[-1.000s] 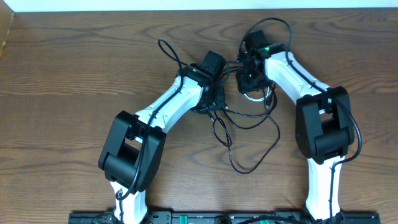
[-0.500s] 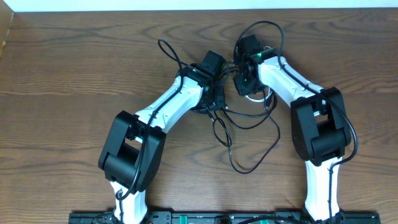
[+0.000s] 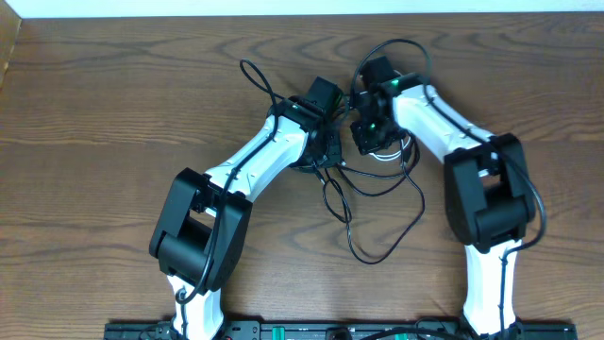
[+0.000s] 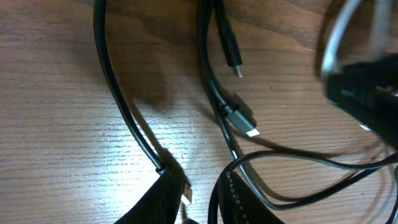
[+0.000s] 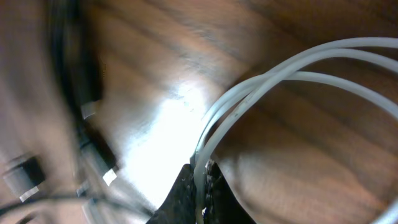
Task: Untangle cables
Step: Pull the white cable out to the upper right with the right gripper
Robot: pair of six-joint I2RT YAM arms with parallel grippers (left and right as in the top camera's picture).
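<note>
Now right gripper (image 5: 200,179) clenched on one white cable (image 5: 239,99); left gripper (image 4: 194,188) grasping one black cable (image 4: 124,106)

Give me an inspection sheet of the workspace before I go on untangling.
Surface: wooden table, brown, glare under the wrist lights.
Job's things: black cable and white cable tangled between the arms; a loose plug lies on the wood.
Clutter: nothing seen.
Grippers: right gripper jaws shut on the white cable; left gripper jaws slightly apart at a black cable's end, grip unclear.
Cables: black cords run along both arms.
Surroundings: pale strip beyond the far edge.
</note>
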